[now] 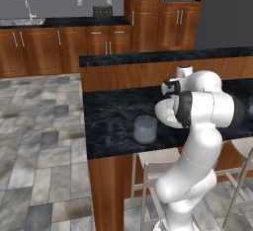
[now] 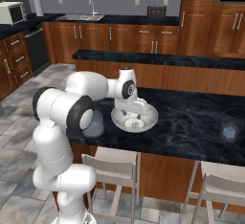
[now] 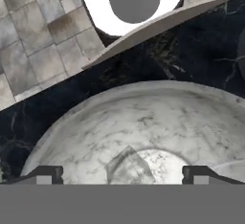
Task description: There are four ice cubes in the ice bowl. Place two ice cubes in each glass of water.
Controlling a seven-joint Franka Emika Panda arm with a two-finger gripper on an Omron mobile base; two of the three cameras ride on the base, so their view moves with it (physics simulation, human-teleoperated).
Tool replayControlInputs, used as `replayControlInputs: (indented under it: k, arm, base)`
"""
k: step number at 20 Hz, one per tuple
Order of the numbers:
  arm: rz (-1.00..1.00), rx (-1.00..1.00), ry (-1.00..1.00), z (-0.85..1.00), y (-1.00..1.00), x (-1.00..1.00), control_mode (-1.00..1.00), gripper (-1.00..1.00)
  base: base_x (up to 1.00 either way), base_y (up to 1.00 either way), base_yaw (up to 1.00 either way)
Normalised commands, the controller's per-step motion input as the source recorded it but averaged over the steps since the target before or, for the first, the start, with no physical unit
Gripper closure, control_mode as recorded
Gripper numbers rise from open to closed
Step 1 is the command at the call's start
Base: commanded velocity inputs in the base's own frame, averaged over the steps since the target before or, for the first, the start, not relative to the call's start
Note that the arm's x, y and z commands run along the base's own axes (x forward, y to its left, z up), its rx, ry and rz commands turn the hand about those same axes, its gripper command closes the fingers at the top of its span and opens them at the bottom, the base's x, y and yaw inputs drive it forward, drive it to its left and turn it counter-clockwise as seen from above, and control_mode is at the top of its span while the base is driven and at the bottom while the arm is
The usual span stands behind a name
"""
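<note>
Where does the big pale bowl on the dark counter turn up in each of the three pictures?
Left base view: the ice bowl sits right of centre, mostly hidden behind the white arm, beside a glass of water.
Right base view: the bowl lies at centre, under the tool.
Hand view: its marbled inside spreads across the lower half, between the open finger tips.
Shared landmark: the dark marbled counter it rests on.

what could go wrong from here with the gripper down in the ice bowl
1. The open gripper sits low inside the ice bowl; closing off-centre could nudge an ice cube aside instead of pinching it.
2. Pressing down may tip or slide the bowl on the counter.
3. One glass of water stands close beside the arm; a wide swing might knock it.
</note>
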Motion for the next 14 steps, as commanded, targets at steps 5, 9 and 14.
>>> replayControlInputs:
  k: [5, 9, 14]
  arm:
    - [-0.16, 0.0, 0.33, -0.28, -0.2, 0.31, -1.0, -1.0]
    - [-0.14, 0.0, 0.22, -0.15, -0.21, 0.09, -1.0, -1.0]
    - [-0.11, 0.0, 0.12, -0.23, 0.0, 0.27, -1.0, -1.0]
  base:
    - [0.0, 0.0, 0.0]
    - [0.0, 0.0, 0.0]
    - [0.0, 0.0, 0.0]
